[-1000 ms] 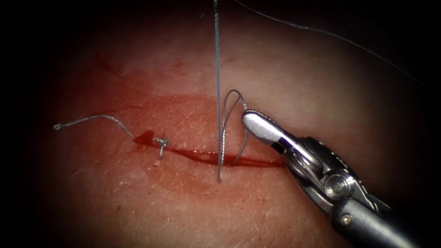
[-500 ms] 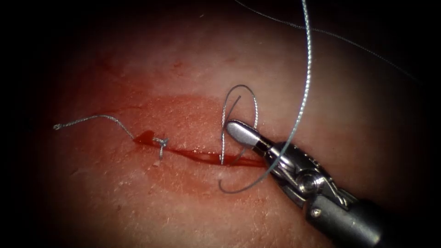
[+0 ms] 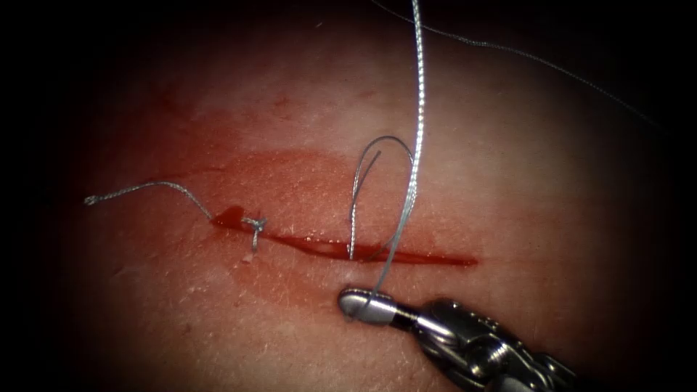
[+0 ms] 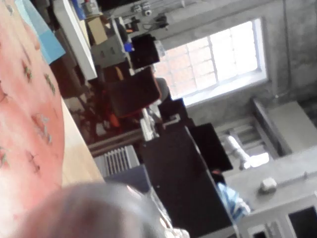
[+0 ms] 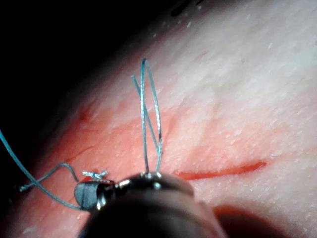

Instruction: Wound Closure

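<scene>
The cut (image 3: 435, 258) runs across the tissue (image 3: 523, 181) with red fluid in it. A tied knot (image 3: 254, 225) sits at its left end, its cut tail (image 3: 145, 186) lying to the left. A slack loop of thread (image 3: 353, 196) stands up from the middle of the cut. My right tool (image 3: 356, 303) lies below the cut, jaws shut. A long thread (image 3: 419, 109) comes down from above and curls around its tip. The right wrist view has the same loop (image 5: 143, 99), the knot (image 5: 96, 174) and the right tool's tip (image 5: 91, 194) with thread round it.
A second thin strand of thread (image 3: 537, 62) crosses the tissue at the upper right. The left wrist view looks out at the room, with a window (image 4: 218, 59) and a salmon-coloured skin pad with stitches in it.
The right tool moved from above the cut, beside the loop, down to below it. The long thread, first straight and taut, swung right around the tool and now runs to its tip.
</scene>
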Motion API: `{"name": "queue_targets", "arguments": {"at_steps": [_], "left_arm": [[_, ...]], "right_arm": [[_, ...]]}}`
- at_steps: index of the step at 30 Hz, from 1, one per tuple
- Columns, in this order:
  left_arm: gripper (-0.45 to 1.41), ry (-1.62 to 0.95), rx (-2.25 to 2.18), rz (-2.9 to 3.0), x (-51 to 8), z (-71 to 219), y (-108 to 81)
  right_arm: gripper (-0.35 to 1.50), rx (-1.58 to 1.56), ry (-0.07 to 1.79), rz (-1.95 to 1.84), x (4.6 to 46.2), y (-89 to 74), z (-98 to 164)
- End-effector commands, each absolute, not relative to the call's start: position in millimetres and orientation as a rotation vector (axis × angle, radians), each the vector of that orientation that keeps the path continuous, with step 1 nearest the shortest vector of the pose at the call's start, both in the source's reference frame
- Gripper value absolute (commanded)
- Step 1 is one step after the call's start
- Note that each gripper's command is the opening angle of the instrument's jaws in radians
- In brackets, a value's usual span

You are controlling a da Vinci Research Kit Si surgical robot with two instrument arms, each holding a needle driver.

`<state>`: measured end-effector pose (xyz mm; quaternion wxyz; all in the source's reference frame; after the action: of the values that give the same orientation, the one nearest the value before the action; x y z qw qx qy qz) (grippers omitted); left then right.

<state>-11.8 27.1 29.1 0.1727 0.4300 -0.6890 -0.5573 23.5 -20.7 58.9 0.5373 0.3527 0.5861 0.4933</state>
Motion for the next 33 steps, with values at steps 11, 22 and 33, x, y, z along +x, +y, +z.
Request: {"name": "queue_targets", "arguments": {"at_steps": [11, 22, 33], "left_arm": [[-0.45, -1.969, 1.145, -1.600, -11.5, 28.1, 27.3], [-0.45, -1.970, 1.094, -1.600, -10.1, 28.2, 26.2], [-0.45, -1.972, 1.065, -1.610, -10.1, 28.1, 26.1]], "right_arm": [[-0.35, 0.879, 1.415, 1.134, 27.6, -21.3, 57.1], [0.05, 0.201, 1.402, 0.376, 22.1, -18.4, 55.7], [0.63, 0.010, 1.362, 0.189, 25.4, -17.3, 56.2]]}}
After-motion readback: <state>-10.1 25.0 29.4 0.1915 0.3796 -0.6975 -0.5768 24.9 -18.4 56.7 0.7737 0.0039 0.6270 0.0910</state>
